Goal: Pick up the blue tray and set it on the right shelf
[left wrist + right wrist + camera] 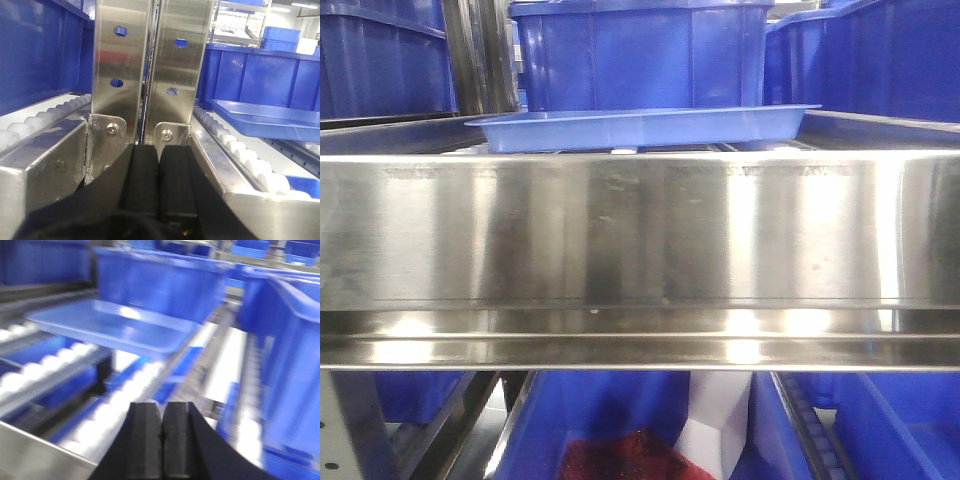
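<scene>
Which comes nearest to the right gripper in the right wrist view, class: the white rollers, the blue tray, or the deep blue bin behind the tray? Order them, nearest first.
Measured from the right gripper, whose jaws are shut:
1. White rollers, just ahead, to the left.
2. Blue tray, further up the rollers, left of centre.
3. Deep blue bin, behind the tray, farthest.

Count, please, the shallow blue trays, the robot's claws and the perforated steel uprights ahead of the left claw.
Blue tray: 1
Claws: 2, the left claw and the right claw
Steel uprights: 2
Total: 5
</scene>
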